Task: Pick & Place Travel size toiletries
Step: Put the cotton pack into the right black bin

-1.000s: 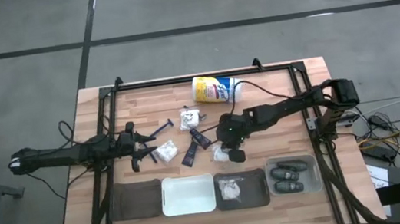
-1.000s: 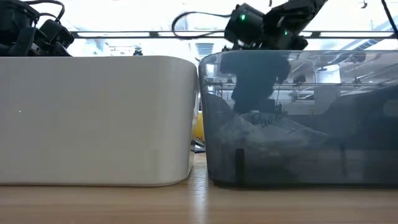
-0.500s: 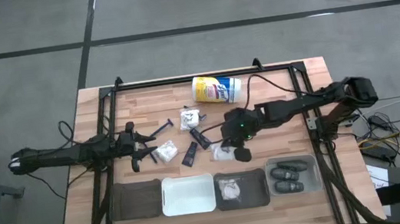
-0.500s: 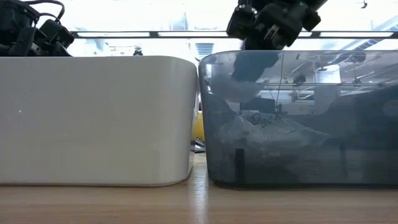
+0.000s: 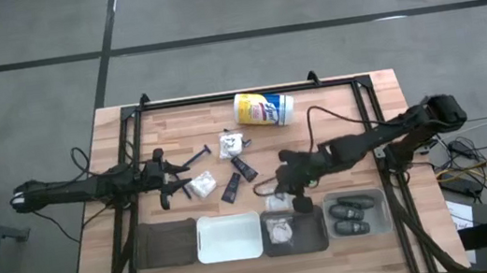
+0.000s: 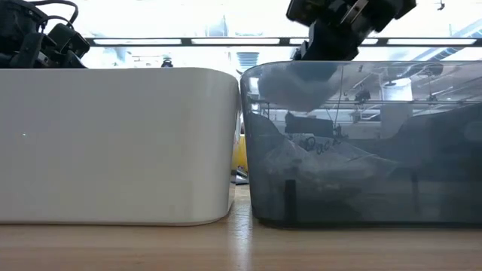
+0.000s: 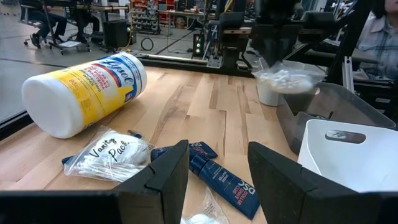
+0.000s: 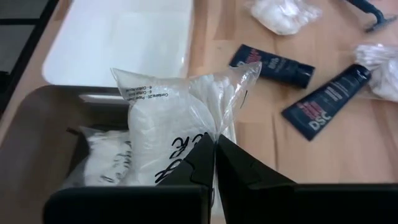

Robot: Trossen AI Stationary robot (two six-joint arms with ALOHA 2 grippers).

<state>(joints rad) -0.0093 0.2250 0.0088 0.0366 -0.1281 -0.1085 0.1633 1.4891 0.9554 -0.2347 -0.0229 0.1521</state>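
Observation:
My right gripper (image 8: 214,149) is shut on a clear crinkly packet of white pieces (image 8: 177,115), held over the dark grey bin (image 5: 311,233), where another packet (image 5: 281,232) lies. In the left wrist view the held packet (image 7: 289,78) hangs above that bin's rim. On the wood lie two more packets (image 5: 230,145) (image 5: 199,187), a thin razor (image 5: 197,154) and two black tubes (image 5: 244,168) (image 5: 230,189). Dark oval pods (image 5: 350,217) lie in the clear bin. My left gripper (image 7: 217,162) waits open at the table's left. My right gripper pinches the packet's plastic edge (image 8: 216,132) between its two shut fingers, slanting down from the table's right. The packet hangs below and ahead of the fingertips, lifted clear of the table and above the bin's rim.
A yellow-and-white canister (image 5: 263,108) lies on its side at the far middle. A row of bins stands along the near edge: a dark brown one (image 5: 165,244), a white one (image 5: 229,237), the dark grey one and the clear one (image 5: 379,196).
My right gripper has risen and gone toward the table's near edge, staying shut on the packet. The packet has been lifted off the wood and now hangs over the dark grey bin.

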